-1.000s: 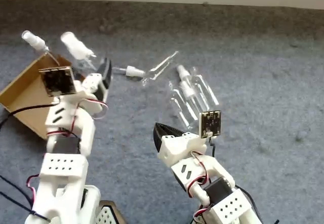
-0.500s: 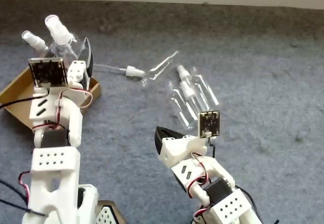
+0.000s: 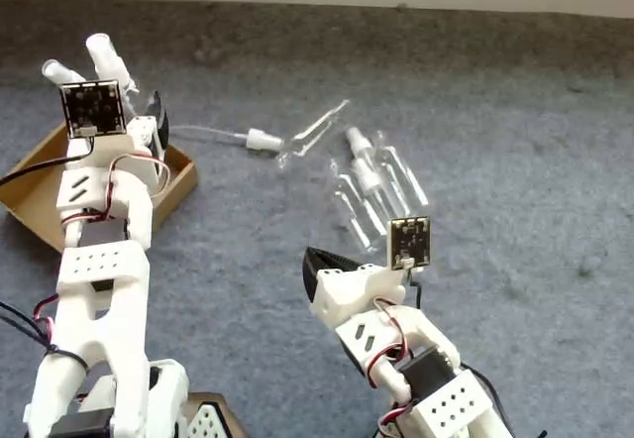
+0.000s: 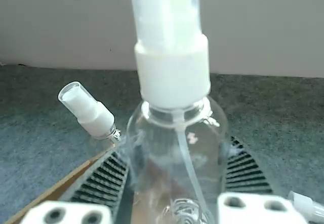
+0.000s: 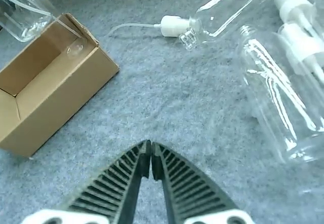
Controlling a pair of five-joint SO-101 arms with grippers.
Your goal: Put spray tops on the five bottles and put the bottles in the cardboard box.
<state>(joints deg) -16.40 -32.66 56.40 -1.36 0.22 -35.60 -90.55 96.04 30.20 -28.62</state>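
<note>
Left gripper (image 4: 174,176) is clamped on a capped bottle (image 4: 174,133), upright over the cardboard box (image 5: 63,98). Right gripper (image 5: 151,159) sits near the lying bottles, jaws closed and empty. Risk: if released this high, the bottle topples past the box rim or knocks the leaning bottle (image 4: 87,110) out.

Grey carpet (image 3: 515,111) holds a cardboard box (image 3: 176,178), clear bottles (image 3: 381,190), several spray tops (image 3: 263,140).

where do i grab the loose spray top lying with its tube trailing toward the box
Take the spray top by its white body, straight down, fingers either side. It lies flat; its tube is probably too thin to hold, and a lying bottle crowds the other end.
</note>
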